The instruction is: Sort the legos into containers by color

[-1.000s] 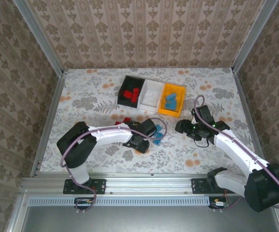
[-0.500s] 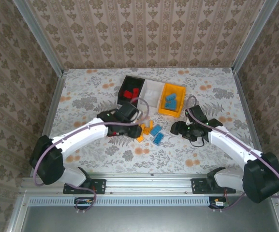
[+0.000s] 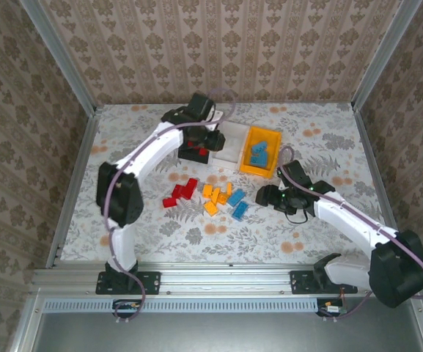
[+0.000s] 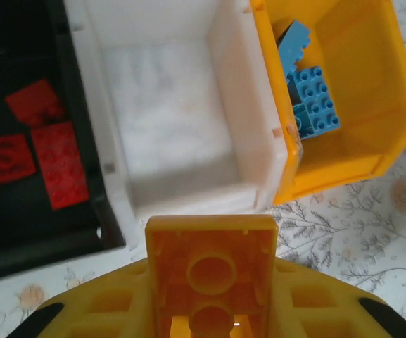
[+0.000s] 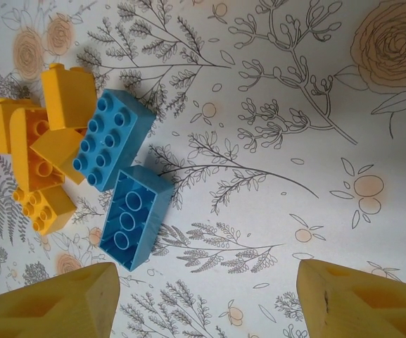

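My left gripper (image 4: 212, 292) is shut on an orange lego (image 4: 212, 257), held over the near wall of the white container (image 4: 167, 127). From above, the left gripper (image 3: 205, 141) hangs where the black container (image 3: 189, 132) meets the white one (image 3: 233, 138). Red legos (image 4: 48, 144) lie in the black container, and blue legos (image 4: 309, 105) lie in the orange-yellow container (image 3: 262, 152). On the table lie loose red legos (image 3: 179, 192), orange legos (image 3: 215, 196) and two blue legos (image 3: 237, 205). My right gripper (image 3: 265, 196) is open just right of them, with the blue legos (image 5: 122, 179) ahead and to the left of its fingers (image 5: 55, 306).
The left arm (image 3: 141, 154) stretches from its base up across the table's left half. Patterned walls close in the table on three sides. Bare flowered tabletop (image 5: 294, 176) lies in front of the right gripper and to the right of the pile.
The left arm has swung from the pile in the middle of the table up to the containers, carrying the orange lego. The right gripper has edged left towards the blue legos.
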You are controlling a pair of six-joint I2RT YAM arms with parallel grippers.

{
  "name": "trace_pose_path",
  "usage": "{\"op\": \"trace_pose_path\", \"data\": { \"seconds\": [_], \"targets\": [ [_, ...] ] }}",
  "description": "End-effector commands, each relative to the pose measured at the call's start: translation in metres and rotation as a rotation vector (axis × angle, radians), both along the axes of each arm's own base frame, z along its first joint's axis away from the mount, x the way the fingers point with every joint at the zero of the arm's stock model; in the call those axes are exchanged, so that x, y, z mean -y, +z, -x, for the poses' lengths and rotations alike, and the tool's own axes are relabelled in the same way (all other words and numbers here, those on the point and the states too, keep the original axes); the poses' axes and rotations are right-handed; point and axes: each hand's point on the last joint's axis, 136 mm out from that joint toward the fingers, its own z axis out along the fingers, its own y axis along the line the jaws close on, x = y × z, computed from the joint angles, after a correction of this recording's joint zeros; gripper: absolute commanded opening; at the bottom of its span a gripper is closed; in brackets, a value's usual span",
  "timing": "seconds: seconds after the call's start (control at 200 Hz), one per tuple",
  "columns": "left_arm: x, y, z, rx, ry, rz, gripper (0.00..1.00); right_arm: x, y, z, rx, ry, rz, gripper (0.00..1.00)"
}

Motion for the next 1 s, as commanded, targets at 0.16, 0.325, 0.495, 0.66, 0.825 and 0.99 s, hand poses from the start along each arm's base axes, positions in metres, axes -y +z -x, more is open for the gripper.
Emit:
{"op": "trace_pose_path", "data": {
  "seconds": [0.16,0.325,0.495,0.66,0.825,0.99],
  "targets": [
    [0.018,-0.050,-0.023,-0.097,-0.075,-0.140,0.31,0.011,-0.003,0.010,0.001,-0.021,0.040,0.69],
    [0.028,-0.071,-0.025,-0.123,-0.087,-0.161,0.32,0.011,-0.006,0.010,-0.007,-0.018,0.050,0.69],
    [0.028,-0.086,-0.021,-0.161,-0.096,-0.172,0.34,0.009,-0.008,0.009,-0.016,-0.012,0.045,0.69],
    [0.028,-0.089,-0.022,-0.170,-0.090,-0.170,0.39,0.009,-0.008,0.009,-0.016,-0.012,0.044,0.69],
    [0.029,-0.084,-0.022,-0.164,-0.086,-0.157,0.47,0.010,-0.007,0.010,-0.014,-0.014,0.045,0.69],
    [0.030,-0.065,-0.021,-0.141,-0.084,-0.138,0.48,0.010,-0.006,0.010,-0.011,-0.018,0.044,0.69]
  ]
}}
